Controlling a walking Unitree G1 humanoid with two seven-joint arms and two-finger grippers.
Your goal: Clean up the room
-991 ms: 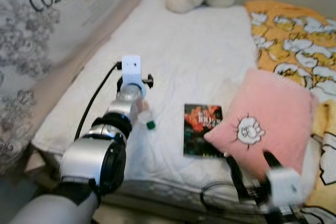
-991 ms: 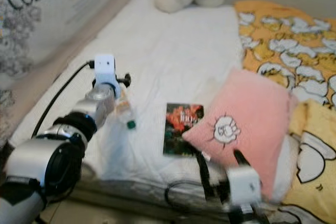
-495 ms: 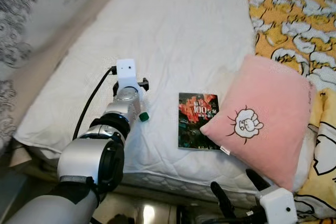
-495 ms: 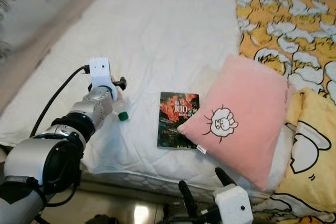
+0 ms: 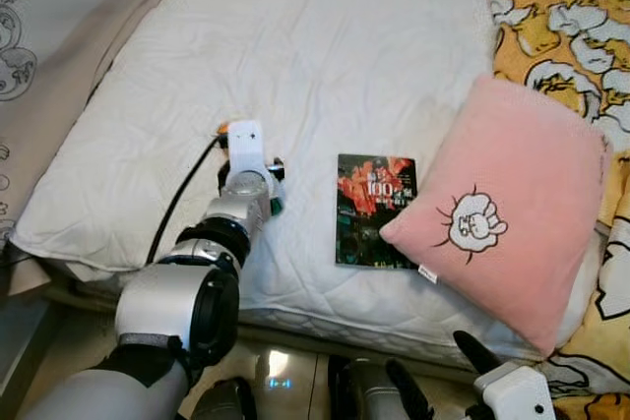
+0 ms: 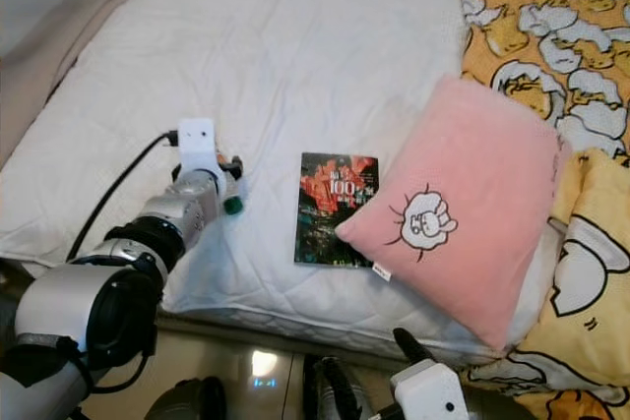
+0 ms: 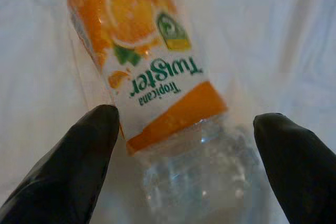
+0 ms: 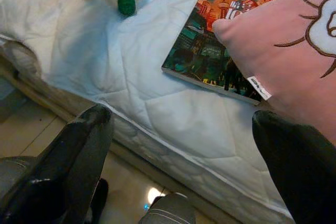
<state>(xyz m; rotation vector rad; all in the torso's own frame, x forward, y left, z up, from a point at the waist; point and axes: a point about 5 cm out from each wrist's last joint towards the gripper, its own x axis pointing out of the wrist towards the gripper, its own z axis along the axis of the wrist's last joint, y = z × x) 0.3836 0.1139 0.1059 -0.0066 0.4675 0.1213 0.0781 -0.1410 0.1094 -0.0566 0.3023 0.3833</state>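
The left gripper (image 7: 184, 145) stands spread wide around a plastic bottle (image 7: 157, 98) lying on the white bed (image 5: 325, 56), just left of the book (image 5: 374, 209) — nothing clamped yet. It should probably close squarely across the body so the round bottle cannot roll. The label reads "Tropicana Twister"; the book shows "100". The right gripper (image 8: 178, 166), also wide, hangs low beside the bed's edge.

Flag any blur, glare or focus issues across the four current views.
Left and right eye views: evenly lit and fairly sharp, with a glare spot on the floor below the bed. Left wrist view: bottle label readable, fingers soft, too close to focus. Right wrist view: book and pillow sharp, fingers blurred.
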